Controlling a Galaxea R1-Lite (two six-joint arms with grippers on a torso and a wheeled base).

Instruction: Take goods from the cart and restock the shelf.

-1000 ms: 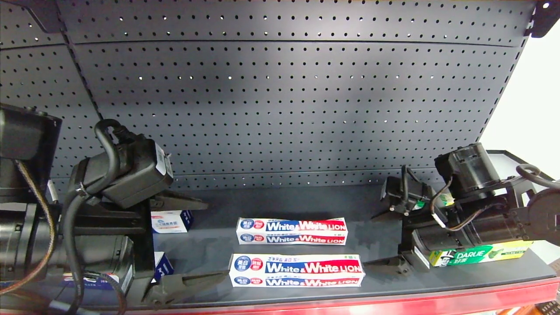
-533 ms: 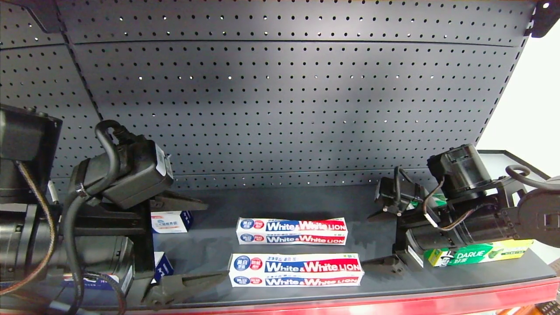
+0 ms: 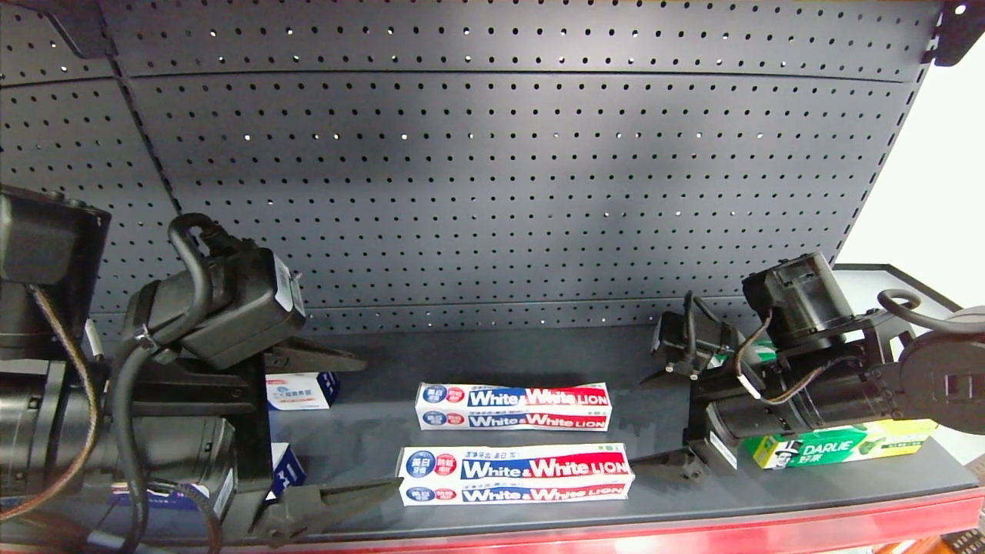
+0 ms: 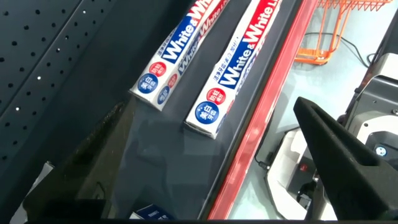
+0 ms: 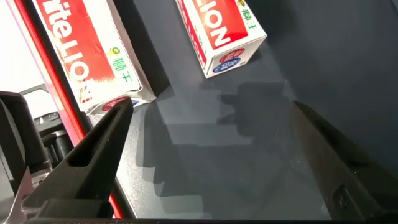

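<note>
Far left: left end effector (image 3: pixel 381 422) at the shelf's (image 3: pixel 492 358) left end, fingers spread wide, nothing held. Behind its upper finger sits a small white-and-blue box (image 3: pixel 302 389); a second blue box (image 3: pixel 289 466) is partly hidden by the arm. Shelf centre has two toothpaste boxes lying flat, long axes running left-right, parallel to the red front lip (image 3: pixel 692 531): back box (image 3: pixel 513 406), and front box (image 3: pixel 514 473) close to the lip. Next, right end effector (image 3: pixel 639 423), also wide open and empty, pointing left at the box ends. Its front finger (image 5: pixel 93 149) looks to be touching the front box's right end; the other finger stands off from the back box. Far right, a green toothpaste box (image 3: pixel 843 446) lies under the right arm. Likely step: nudging or squaring the front box. It lies directly left of the right end effector, end-on, so the right arm is better placed. The left fingertip is near the opposite end, contact unclear.
</note>
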